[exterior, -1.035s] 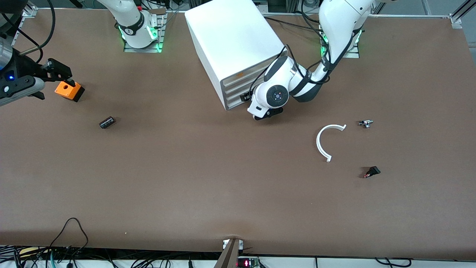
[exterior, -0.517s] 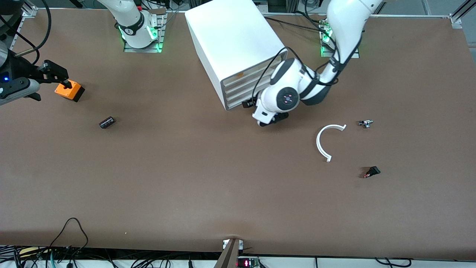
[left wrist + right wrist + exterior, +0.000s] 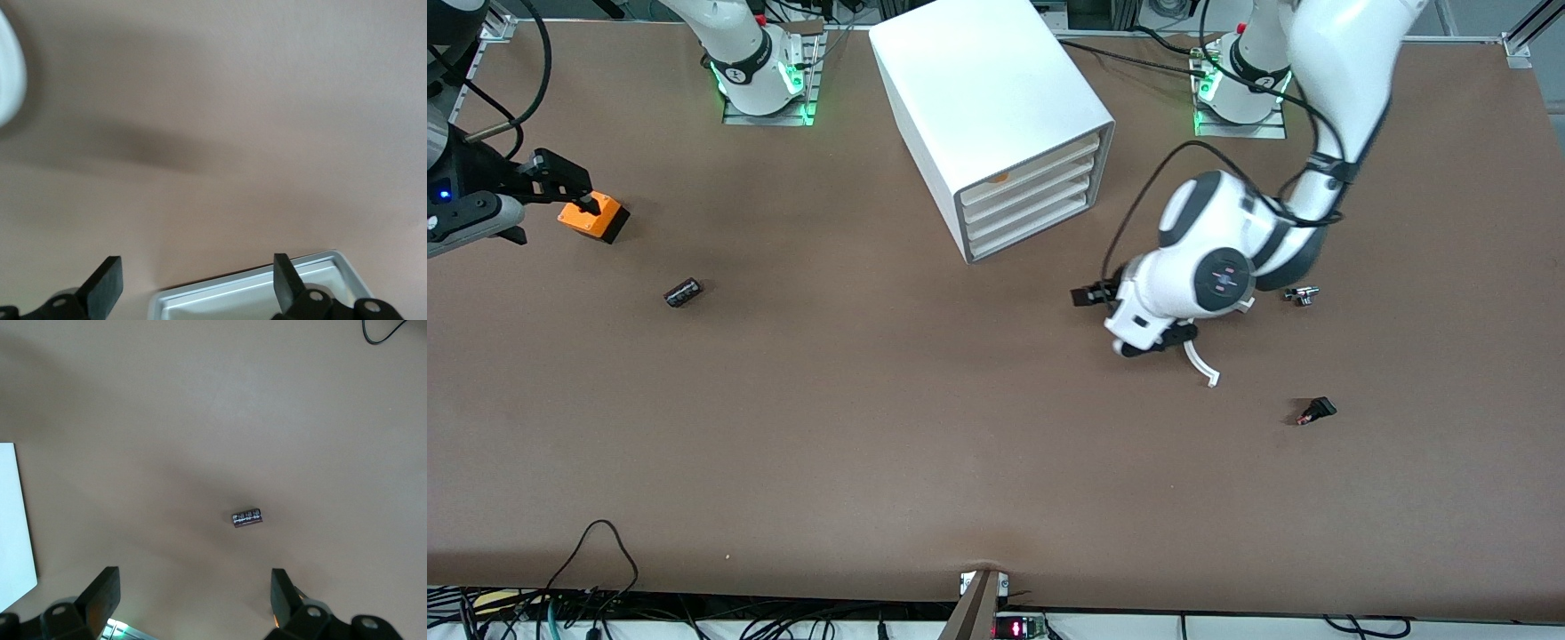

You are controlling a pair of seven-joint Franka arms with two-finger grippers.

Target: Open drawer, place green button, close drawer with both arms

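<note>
Drawers (image 3: pixel 1027 209) all shut, no green-capped button in sight; where it lies I cannot tell
Left gripper (image 3: pixel 1087 295), jaws spread, hangs in front of the cabinet (image 3: pixel 996 98), the nearer one; right gripper (image 3: pixel 569 182), jaws spread, waits over bare table near the dark cylinder

Glossy white plastic arms (image 3: pixel 1334 53) over a matt brown table (image 3: pixel 925 444).

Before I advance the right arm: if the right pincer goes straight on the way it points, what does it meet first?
Probably the table. The open right pincer points at bare tabletop just short of the dark cylinder, which sits slightly off its line. Depth is hard to judge here.
</note>
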